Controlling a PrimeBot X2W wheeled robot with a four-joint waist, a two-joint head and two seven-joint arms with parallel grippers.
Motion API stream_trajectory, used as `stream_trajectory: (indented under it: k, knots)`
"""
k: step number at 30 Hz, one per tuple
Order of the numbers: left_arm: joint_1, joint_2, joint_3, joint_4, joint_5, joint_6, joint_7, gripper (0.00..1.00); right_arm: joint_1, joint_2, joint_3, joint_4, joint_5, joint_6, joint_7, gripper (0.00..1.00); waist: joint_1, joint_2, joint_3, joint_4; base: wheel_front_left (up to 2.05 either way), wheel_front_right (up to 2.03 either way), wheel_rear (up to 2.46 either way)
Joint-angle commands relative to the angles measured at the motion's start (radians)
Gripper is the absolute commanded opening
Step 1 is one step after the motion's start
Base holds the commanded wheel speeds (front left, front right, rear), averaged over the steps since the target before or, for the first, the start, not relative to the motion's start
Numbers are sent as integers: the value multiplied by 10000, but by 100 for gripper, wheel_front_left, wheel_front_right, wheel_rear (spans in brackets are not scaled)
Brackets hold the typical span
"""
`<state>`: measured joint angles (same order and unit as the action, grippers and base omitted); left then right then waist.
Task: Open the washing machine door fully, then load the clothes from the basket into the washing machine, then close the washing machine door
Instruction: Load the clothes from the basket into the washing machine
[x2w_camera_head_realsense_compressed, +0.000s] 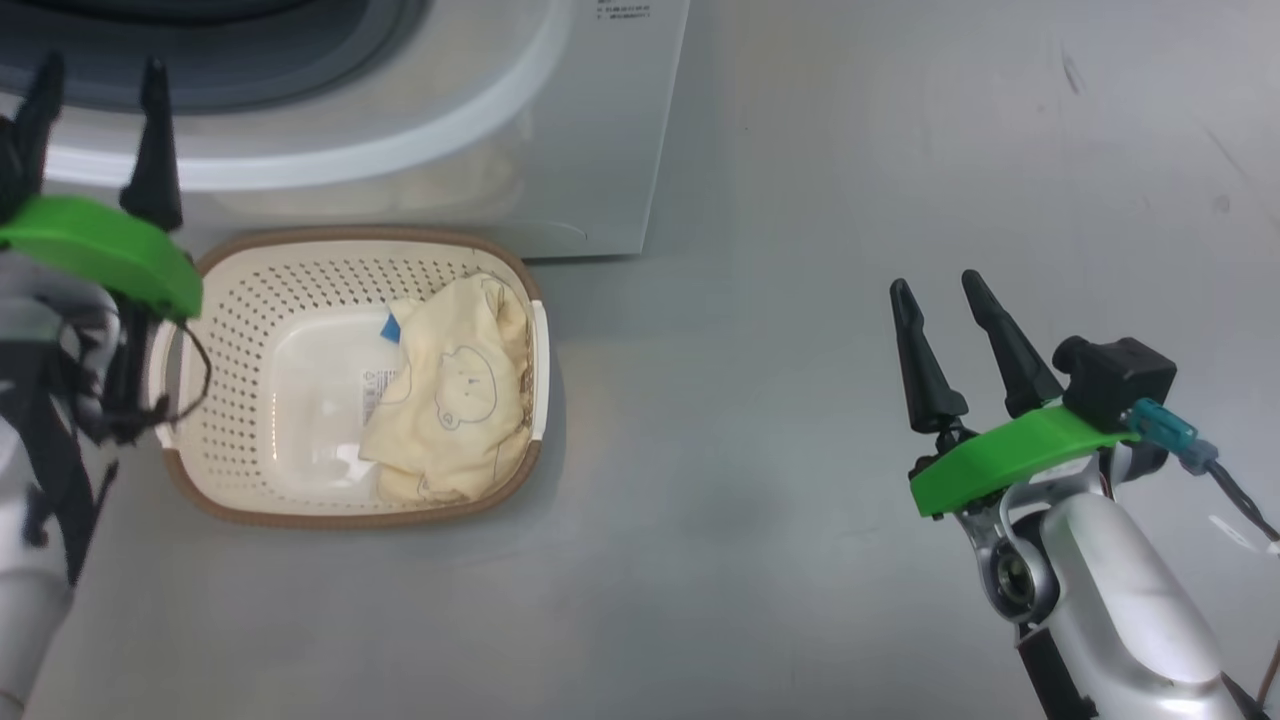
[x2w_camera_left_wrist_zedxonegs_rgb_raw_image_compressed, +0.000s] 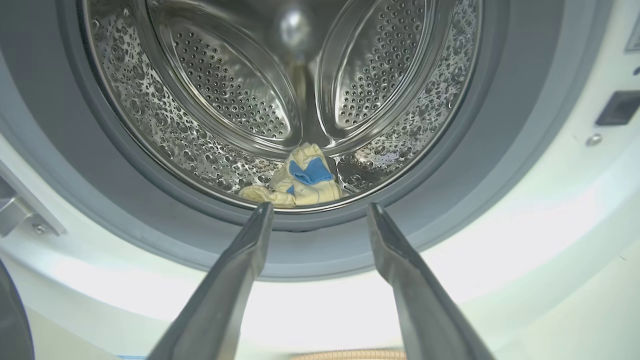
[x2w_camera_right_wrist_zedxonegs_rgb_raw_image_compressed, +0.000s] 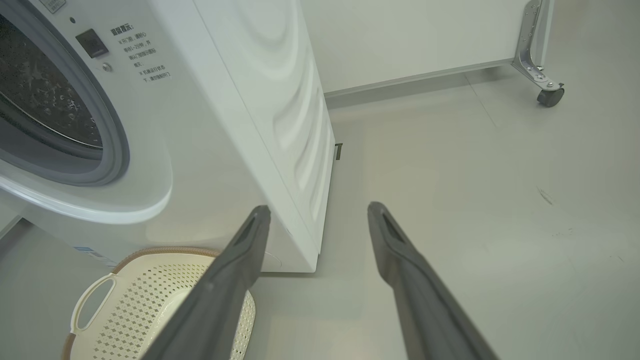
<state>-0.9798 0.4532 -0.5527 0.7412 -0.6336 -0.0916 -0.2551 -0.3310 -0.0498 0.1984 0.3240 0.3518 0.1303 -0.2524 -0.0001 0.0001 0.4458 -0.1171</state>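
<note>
The cream basket (x2w_camera_head_realsense_compressed: 300, 490) sits on the floor in front of the white washing machine (x2w_camera_head_realsense_compressed: 560, 130). One pale cream garment (x2w_camera_head_realsense_compressed: 455, 390) with a bear drawing lies in its right half. My left gripper (x2w_camera_head_realsense_compressed: 95, 85) is open and empty, raised before the machine's mouth at the basket's left end. In the left wrist view the left gripper (x2w_camera_left_wrist_zedxonegs_rgb_raw_image_compressed: 320, 212) points into the steel drum (x2w_camera_left_wrist_zedxonegs_rgb_raw_image_compressed: 225, 90), where another cream and blue garment (x2w_camera_left_wrist_zedxonegs_rgb_raw_image_compressed: 302, 177) lies at the bottom. My right gripper (x2w_camera_head_realsense_compressed: 935, 290) hangs open and empty over bare floor, right of the basket (x2w_camera_right_wrist_zedxonegs_rgb_raw_image_compressed: 145, 305). Only the door's edge is in view.
The grey door seal (x2w_camera_left_wrist_zedxonegs_rgb_raw_image_compressed: 165, 235) rings the drum opening. Grey floor (x2w_camera_head_realsense_compressed: 780, 560) stretches to the right of the machine. A castor (x2w_camera_right_wrist_zedxonegs_rgb_raw_image_compressed: 550, 95) on a metal bracket stands by the far wall.
</note>
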Motion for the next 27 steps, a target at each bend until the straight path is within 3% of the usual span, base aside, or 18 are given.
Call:
stream_trajectory:
  k: [1,14,27]
  knots:
    - [472,412,547,-639,145,209,-64,100,193,-4,153,-193,29,4,-93,100,1,-1,-599,84,0,0,0]
    - [3792,-36,1555,-3172,536,1006,-66,100,625,-4,141,-181,163,4,-93,100,1,-1,-1494,140,0,0,0]
    - [6663,-1198,2353,-4476,963,1316,-66,100,1140,-4,137,-71,316,4,-93,100,1,-1,-2604,282,0,0,0]
